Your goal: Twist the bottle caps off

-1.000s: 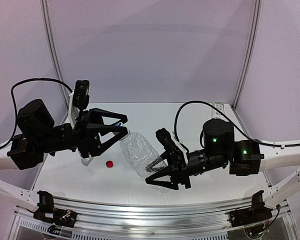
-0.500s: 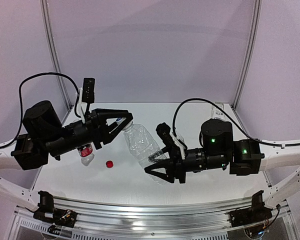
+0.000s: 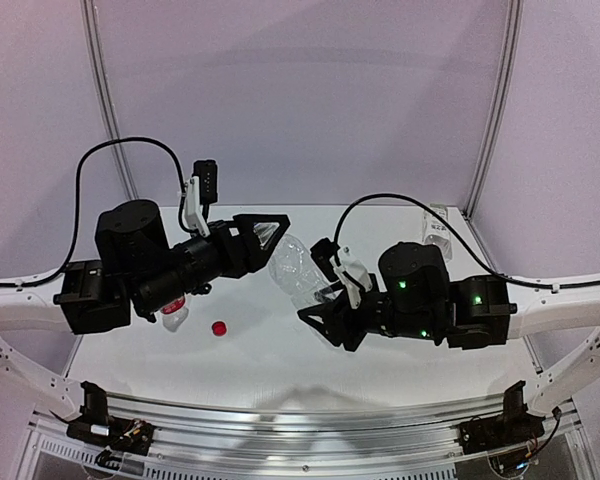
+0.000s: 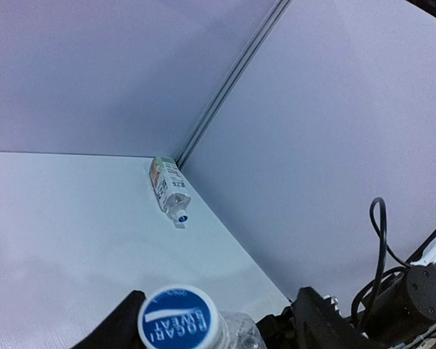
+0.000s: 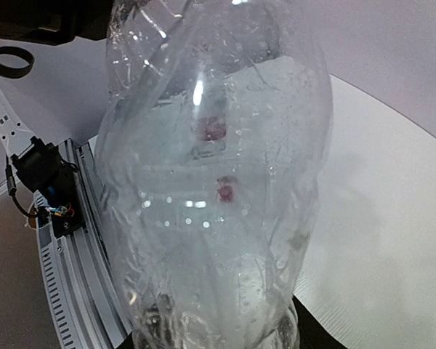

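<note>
A clear unlabelled bottle (image 3: 300,272) is held tilted above the table, with my right gripper (image 3: 325,305) shut on its lower body. In the right wrist view the bottle (image 5: 218,182) fills the picture and my right gripper (image 5: 218,338) barely shows at its base. Its white-and-blue cap (image 4: 178,318) is still on the neck. My left gripper (image 3: 270,236) stands open around that cap. One finger (image 4: 120,327) lies beside the cap and the other is well apart from it. A loose red cap (image 3: 219,327) lies on the table beside a small red-labelled bottle (image 3: 173,310).
A white-and-green-labelled bottle (image 3: 437,230) lies at the back right corner, capped (image 4: 182,216) and close to the wall post. Wall panels close the table at the back and sides. A metal rail (image 3: 310,425) runs along the near edge.
The right arm has lifted the clear bottle up and back. The left gripper followed its neck rightward, closed on the cap half a second ago, and now stands open.
</note>
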Tool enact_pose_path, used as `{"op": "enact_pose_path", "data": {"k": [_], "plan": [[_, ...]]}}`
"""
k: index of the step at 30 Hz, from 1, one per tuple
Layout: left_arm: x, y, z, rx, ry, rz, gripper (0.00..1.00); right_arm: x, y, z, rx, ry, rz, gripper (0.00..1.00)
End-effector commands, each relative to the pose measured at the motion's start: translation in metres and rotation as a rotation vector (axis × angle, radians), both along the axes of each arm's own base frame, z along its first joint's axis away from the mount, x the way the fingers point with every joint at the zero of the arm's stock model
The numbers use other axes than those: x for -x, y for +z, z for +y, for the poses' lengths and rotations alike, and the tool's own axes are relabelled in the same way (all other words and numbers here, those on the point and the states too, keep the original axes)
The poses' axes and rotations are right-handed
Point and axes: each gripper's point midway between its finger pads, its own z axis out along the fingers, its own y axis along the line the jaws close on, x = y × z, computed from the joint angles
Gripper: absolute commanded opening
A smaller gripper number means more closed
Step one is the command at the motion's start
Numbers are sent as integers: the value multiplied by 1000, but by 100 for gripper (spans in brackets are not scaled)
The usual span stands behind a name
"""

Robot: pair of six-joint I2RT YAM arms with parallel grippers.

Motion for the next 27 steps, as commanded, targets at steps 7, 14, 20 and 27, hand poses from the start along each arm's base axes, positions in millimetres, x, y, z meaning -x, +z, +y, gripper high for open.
{"op": "enact_pose_path", "data": {"k": [7, 14, 20, 27], "plan": [[24, 16, 28, 31, -50, -57, 86, -6, 8, -11, -23, -57, -5, 2], [46, 30, 51, 29, -124, -201, 88, 18, 25, -8, -117, 82, 22, 0], [73, 50, 55, 14, -257, -363, 89, 50, 43, -5, -210, 253, 54, 0], [101, 63, 41, 7, -433, -477, 88, 87, 53, 1, -261, 468, 84, 0]]}}
